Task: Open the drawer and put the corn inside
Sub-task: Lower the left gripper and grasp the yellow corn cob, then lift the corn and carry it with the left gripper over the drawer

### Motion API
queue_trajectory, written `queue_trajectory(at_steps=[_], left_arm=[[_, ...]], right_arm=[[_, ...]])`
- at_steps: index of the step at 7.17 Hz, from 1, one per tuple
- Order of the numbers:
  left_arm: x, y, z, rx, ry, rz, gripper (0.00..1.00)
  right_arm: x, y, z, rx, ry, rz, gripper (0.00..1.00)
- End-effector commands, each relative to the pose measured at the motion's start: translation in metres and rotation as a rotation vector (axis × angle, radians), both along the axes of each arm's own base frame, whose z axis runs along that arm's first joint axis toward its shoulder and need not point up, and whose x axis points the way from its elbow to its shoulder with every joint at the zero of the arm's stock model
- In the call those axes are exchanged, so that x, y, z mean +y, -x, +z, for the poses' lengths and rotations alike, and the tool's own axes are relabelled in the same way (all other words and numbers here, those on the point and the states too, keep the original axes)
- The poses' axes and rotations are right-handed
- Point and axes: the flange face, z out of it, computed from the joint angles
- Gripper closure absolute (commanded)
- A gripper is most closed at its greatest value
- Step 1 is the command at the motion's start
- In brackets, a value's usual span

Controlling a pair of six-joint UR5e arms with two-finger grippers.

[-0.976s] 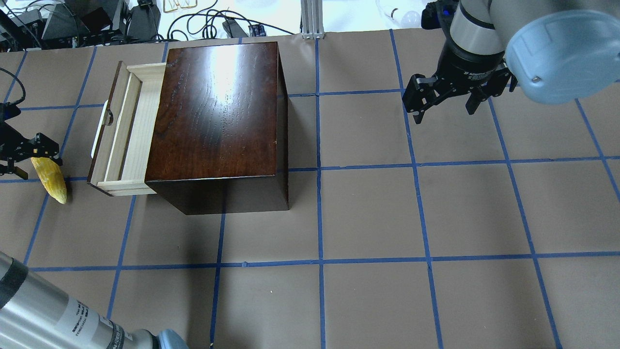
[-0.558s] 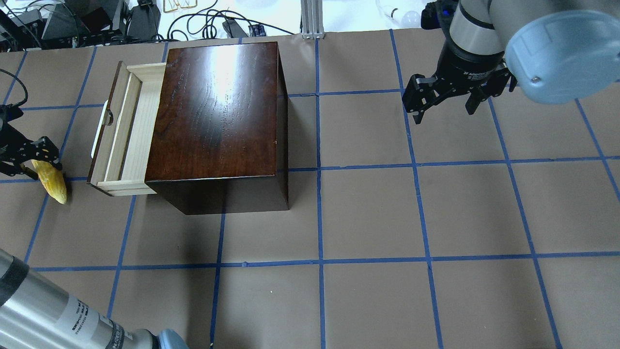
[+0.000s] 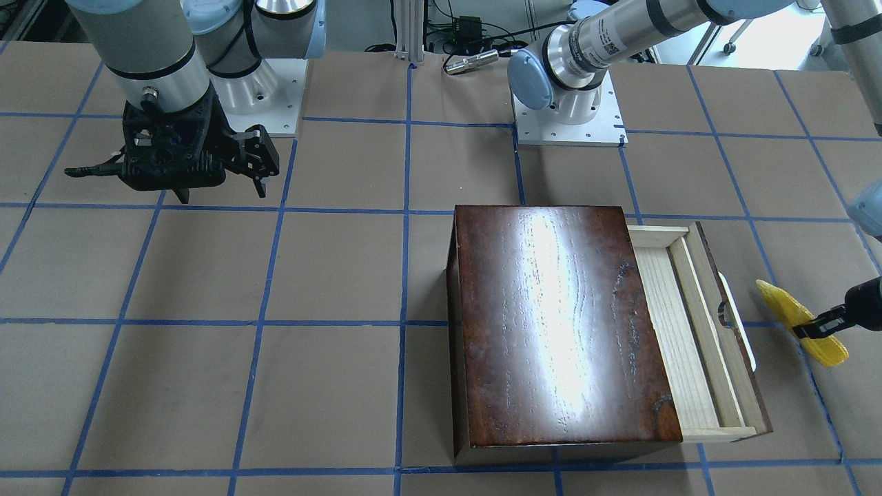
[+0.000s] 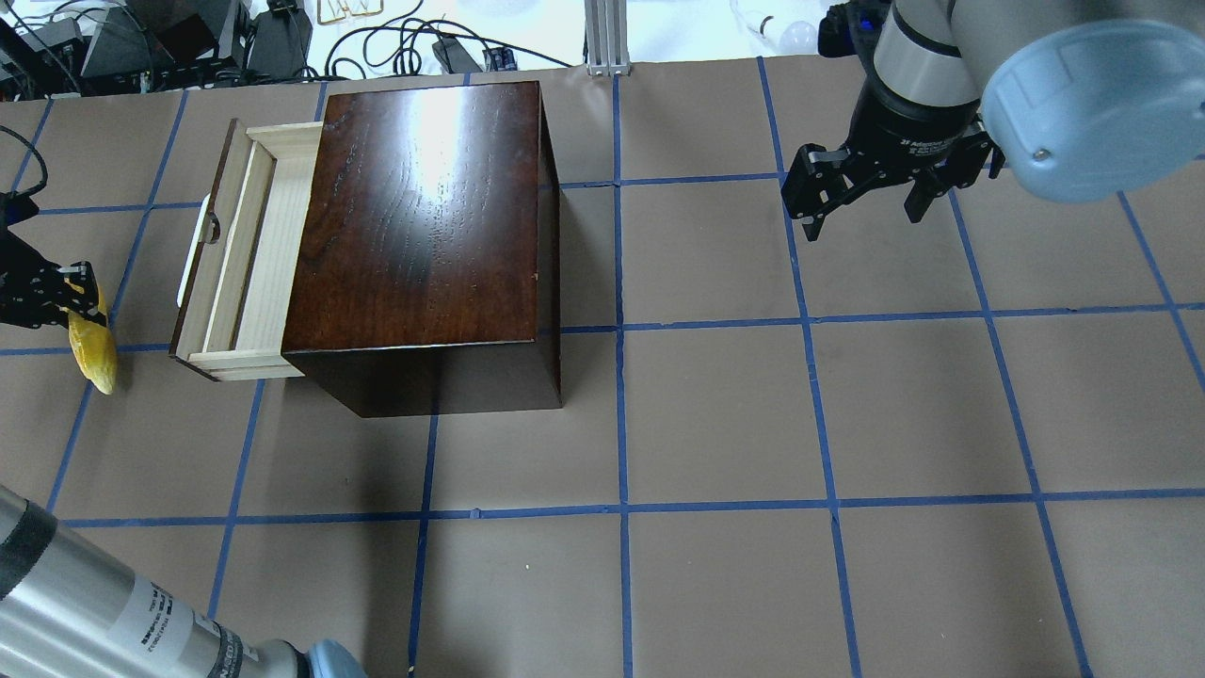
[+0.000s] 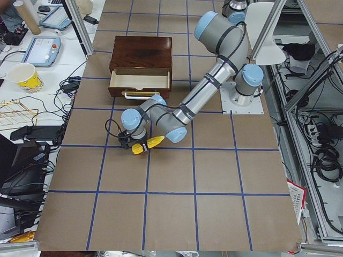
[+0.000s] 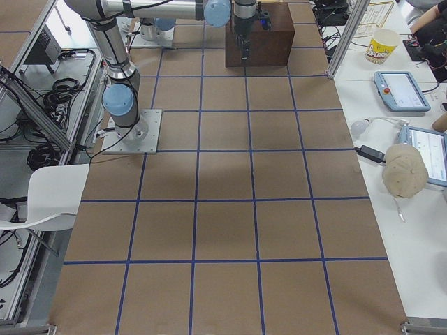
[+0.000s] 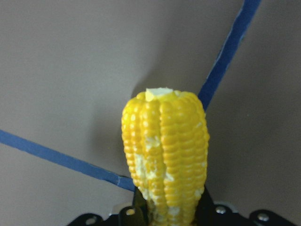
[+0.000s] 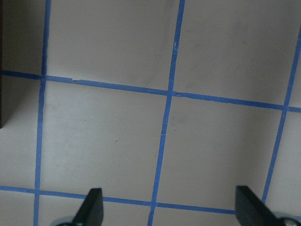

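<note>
The left arm's silver forearm [image 4: 85, 603] crosses the lower left corner of the overhead view. Its wrist comes in at the left edge, low over the bench [image 4: 715, 424]. In the exterior left view this arm stretches from its base down and leftwards, and its wrist folds back near the bench surface in front of the drawer.

The left tool [image 4: 58, 299] pinches the corn [image 4: 92, 350] across its thicker part. In the left wrist view the cob [image 7: 164, 160] stands out straight from between the dark fingers, over a crossing of blue tape lines. The views do not show whether the corn touches the bench or hangs just clear of it.

In the front-facing view the corn lies at the right edge, tapered tip toward the upper left. It is near the white handle [image 3: 737, 331] but apart from it.

The drawer [image 4: 254, 273] is pulled out of the dark box [image 4: 424, 217] towards the left of the overhead view, with its pale wood floor bare.

The right arm [image 4: 941, 66] comes down from the upper right corner of that view. The right tool [image 4: 864, 221] points downwards with its fingers spread wide, above the bench and well apart from the box.
</note>
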Motion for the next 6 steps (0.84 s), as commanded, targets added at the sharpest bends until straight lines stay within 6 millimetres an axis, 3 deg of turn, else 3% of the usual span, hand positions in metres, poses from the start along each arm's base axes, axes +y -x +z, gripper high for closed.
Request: queue_trajectory(at_steps=[1,2,4,6], left_arm=[[-0.014,-0.004,0.040,-0.034,0.036,-0.063,0.98],[-0.021,0.003,0.063,-0.035,0.045,-0.078,0.98],[-0.041,0.052,0.130,-0.051,0.064,-0.152,0.97],[-0.038,0.080,0.193,-0.051,0.088,-0.182,0.97]], right_arm=[[0.000,0.002,0.000,0.000,0.000,-0.003,0.00],[0.000,0.000,0.001,0.000,0.002,0.000,0.00],[0.000,0.000,0.000,0.000,0.000,0.000,0.00],[0.000,0.000,0.000,0.000,0.000,0.000,0.00]])
